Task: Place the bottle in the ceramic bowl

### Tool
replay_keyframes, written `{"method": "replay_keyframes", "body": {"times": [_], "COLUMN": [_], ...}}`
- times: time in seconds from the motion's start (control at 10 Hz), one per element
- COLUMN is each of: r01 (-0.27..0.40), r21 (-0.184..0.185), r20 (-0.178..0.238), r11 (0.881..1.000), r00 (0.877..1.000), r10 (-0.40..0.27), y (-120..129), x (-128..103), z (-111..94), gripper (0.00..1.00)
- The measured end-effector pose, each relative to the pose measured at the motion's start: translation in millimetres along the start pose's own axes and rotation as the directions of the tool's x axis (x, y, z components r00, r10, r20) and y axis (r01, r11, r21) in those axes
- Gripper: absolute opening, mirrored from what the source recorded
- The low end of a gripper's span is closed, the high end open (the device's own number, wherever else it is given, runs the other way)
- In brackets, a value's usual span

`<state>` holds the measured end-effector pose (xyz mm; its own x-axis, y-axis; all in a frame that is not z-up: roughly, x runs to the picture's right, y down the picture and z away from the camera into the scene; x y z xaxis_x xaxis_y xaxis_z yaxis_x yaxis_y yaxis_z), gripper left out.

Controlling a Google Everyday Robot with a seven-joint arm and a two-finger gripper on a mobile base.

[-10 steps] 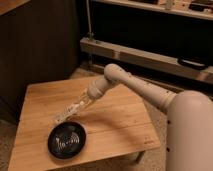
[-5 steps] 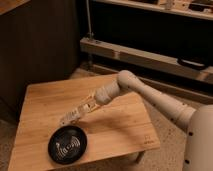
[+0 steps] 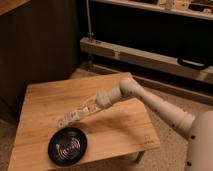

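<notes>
**Item 1, gripper (image 3: 86, 108), one.** The jaws are pressed together, pinching the bottle at their tip. It is located left of centre in the frame and is angled down towards the lower left, above the table top.

**Item 2, bottle (image 3: 65, 120), one.** Small, slim and whitish-cream, with faint darker markings along the body. It is held tilted, in line with the gripper, its free end towards the lower left. It is found just above the upper rim of the bowl in the picture and is not inside it. Whether it is touching the table cannot be told.

**Item 3, ceramic bowl (image 3: 67, 146), one.** Round, shallow and glossy black, with pale concentric rings seen inside. It is set at the lower left, near the front edge of the table.

**Item 4, wooden table (image 3: 122, 131), one.** Light plank top, occupying the lower left half of the frame.

**Item 5, arm (image 3: 155, 107), one.** Cream-coloured and bent at an elbow near the centre, it is traced back to the robot body at the lower right corner.

**Change noted.** Compared with a second ago, the elbow is placed further right and lower in the frame, and the bowl is seen lower. The bottle tip is found closer to the bowl's rim, and the grip is unchanged.
</notes>
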<state>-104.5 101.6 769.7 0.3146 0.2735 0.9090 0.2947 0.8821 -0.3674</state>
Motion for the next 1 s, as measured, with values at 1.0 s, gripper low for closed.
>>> {"method": "replay_keyframes", "body": {"times": [1.0], "r01": [0.125], "r21": [-0.004], "r20": [0.126], "r11": [0.992], "r00": [0.984], "r10": [-0.123], "y": [-25.7], "x": [-82.2], "z": [28.6], "gripper": [0.00]}}
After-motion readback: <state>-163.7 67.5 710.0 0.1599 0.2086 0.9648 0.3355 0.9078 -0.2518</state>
